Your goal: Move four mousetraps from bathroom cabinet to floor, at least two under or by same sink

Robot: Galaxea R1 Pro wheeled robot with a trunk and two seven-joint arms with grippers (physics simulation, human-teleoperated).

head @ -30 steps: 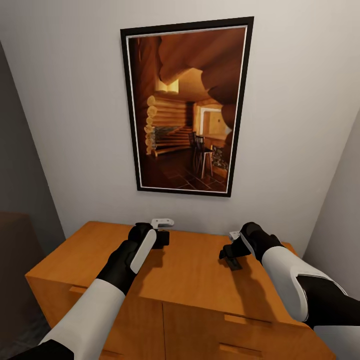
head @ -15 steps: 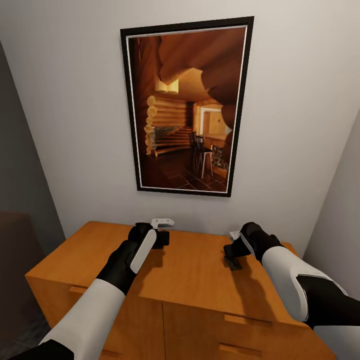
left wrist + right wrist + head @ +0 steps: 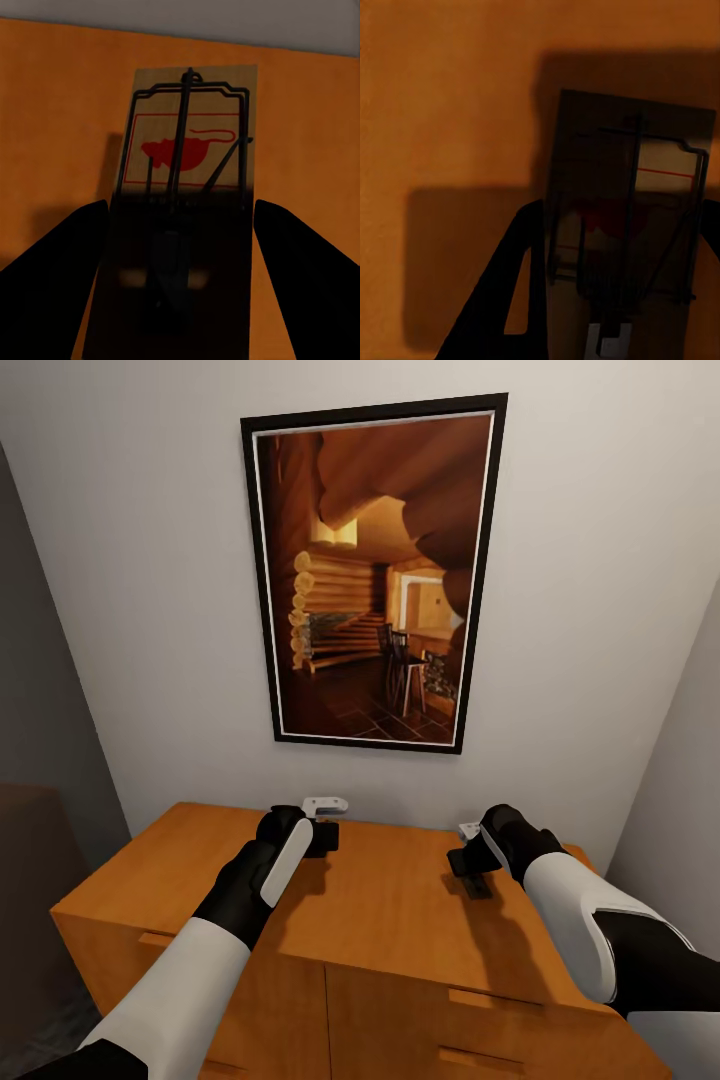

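On the cabinet point(image 3: 380, 920) top, under a framed picture point(image 3: 372, 575) of a log interior on the pale wall point(image 3: 600, 610), both arms reach forward. The left gripper point(image 3: 322, 838) sits near the back edge, close to the wall; the right gripper point(image 3: 470, 872) hovers over the right part of the top, its dark fingers pointing down at the wood.

In the left wrist view a trap point(image 3: 186, 161) lies flat on the orange wood, its wire frame and red mouse print clear, its far end toward the wall. The two dark fingers point(image 3: 56, 277) stand wide apart on either side of its near end, and no gap shows between the fingertips and the board, so the jaws are closed on the trap and grip it.

In the right wrist view a second trap point(image 3: 634, 217) lies in shadow under the gripper. One finger point(image 3: 514, 292) shows beside the board's edge, the other only at the frame's margin; the jaws look spread around the board, but whether they touch it I cannot tell.

Drawer fronts with slim handles point(image 3: 485, 1000) show below the cabinet top.
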